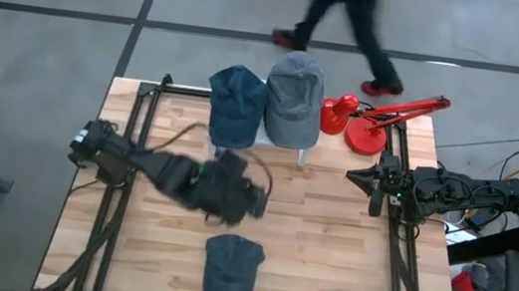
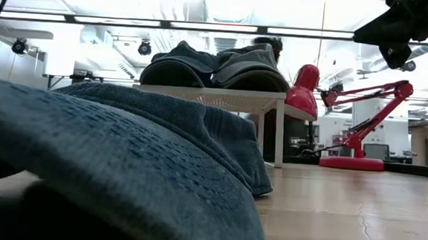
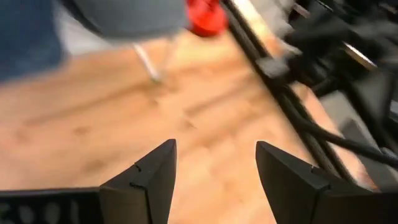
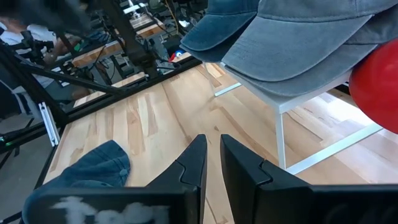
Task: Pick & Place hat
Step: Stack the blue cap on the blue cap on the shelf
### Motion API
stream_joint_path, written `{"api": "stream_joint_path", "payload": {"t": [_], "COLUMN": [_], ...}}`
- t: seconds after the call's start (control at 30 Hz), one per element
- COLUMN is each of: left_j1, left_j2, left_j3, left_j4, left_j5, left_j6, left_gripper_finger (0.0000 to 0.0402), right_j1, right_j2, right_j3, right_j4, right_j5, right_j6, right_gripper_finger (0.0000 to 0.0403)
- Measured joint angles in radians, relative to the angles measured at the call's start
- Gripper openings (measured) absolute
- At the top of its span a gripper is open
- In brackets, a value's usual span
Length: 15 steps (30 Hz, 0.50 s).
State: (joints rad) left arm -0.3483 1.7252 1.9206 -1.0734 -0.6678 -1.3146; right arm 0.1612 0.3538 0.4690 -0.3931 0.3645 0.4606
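More than three caps show. Stacked blue and grey caps [image 1: 294,95] rest side by side on a small white stand [image 1: 304,151] at the table's far side. Another blue cap [image 1: 230,267] lies flat by the near edge and fills the low view's foreground [image 2: 123,152]; the right wrist view also catches it [image 4: 93,174]. My left gripper [image 1: 257,201] [image 3: 214,149] hovers open over bare wood at mid-table, between the stand and the near cap. My right gripper [image 1: 363,179] [image 4: 213,162] waits shut at the right, pointing toward the stand.
A red desk lamp [image 1: 363,119] stands at the far right corner, just right of the stand. Dark frame rails [image 1: 396,254] run along both table sides. A person [image 1: 347,16] walks past beyond the far edge. Bare wood [image 1: 324,265] lies right of the near cap.
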Motion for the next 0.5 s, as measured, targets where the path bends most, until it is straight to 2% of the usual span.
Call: {"api": "stream_joint_path", "payload": {"t": [0.2,0.33,0.5], "left_j1": [-0.119,-0.155,-0.17], "left_j2": [0.002,0.003,0.006], "left_j3": [-0.102,-0.189,-0.318], "left_j4": [0.195,0.28,0.375], "left_j5": [0.038,0.133,0.299], "left_j6": [-0.052,-0.195,-0.386], "left_gripper_finger": [0.0209,0.0209,0.0209], "right_j1": [0.0,0.0,0.0], "right_j2": [0.0,0.0,0.0], "right_j3": [0.0,0.0,0.0], "right_j4": [0.0,0.0,0.001], "right_j5": [0.0,0.0,0.0], "right_j6": [0.0,0.0,0.0], "right_gripper_finger": [0.0043,0.0045,0.0043]}}
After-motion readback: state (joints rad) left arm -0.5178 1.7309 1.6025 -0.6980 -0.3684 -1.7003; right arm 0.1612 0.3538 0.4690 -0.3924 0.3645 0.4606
